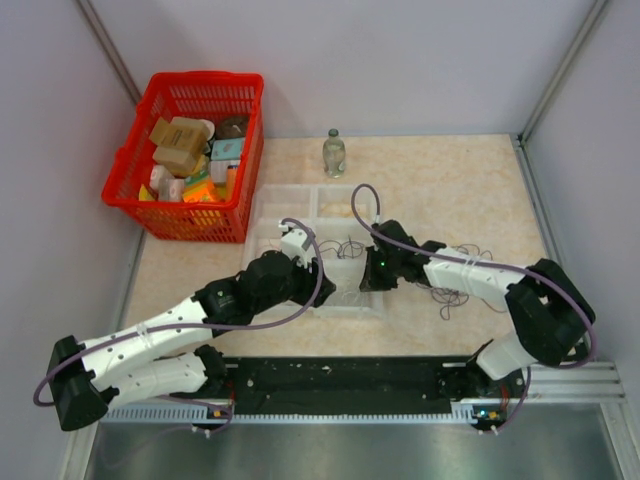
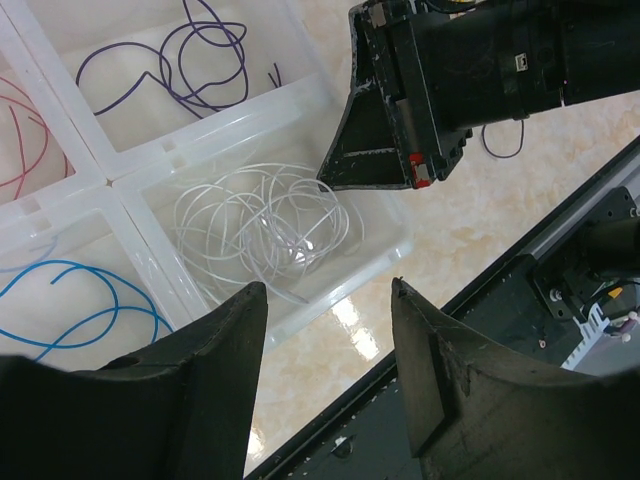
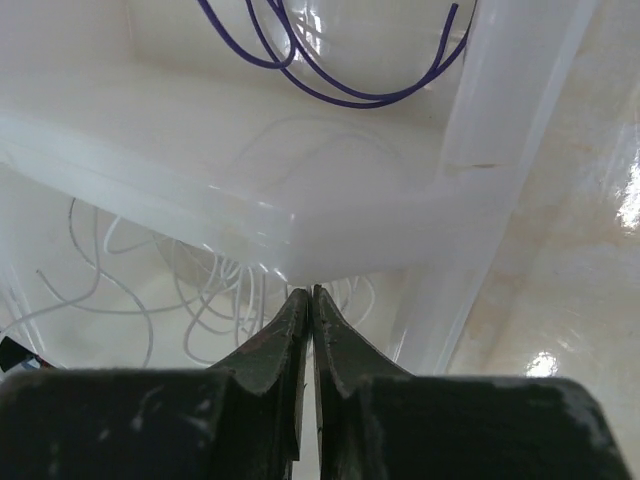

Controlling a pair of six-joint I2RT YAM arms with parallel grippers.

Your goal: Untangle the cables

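The cables (image 1: 452, 297) lie partly as a loose bunch of thin dark loops on the table (image 1: 480, 190) under the right arm (image 1: 470, 272), and partly as single strands sorted by colour in the clear divided tray (image 2: 250, 118). There the purple wire (image 2: 190, 60), pink wire (image 2: 25, 140) and blue wire (image 2: 70, 300) each have a compartment, and a coil of white wire (image 2: 265, 225) fills the near right one. The right gripper (image 3: 311, 297) hangs over that white compartment, close to the wall shared with the purple one, its fingers pressed together. Whether a white strand is pinched between them is too fine to tell. The left gripper (image 2: 325, 295) hovers at the tray's near edge, fingers apart with nothing between them.

The step in hand looks like work on the white wire. If a strand is held, the fingers should part low over the coil so it drops among its own. The rise should then be straight up, so the tips hook no loop and drag nothing across the divider into the purple.
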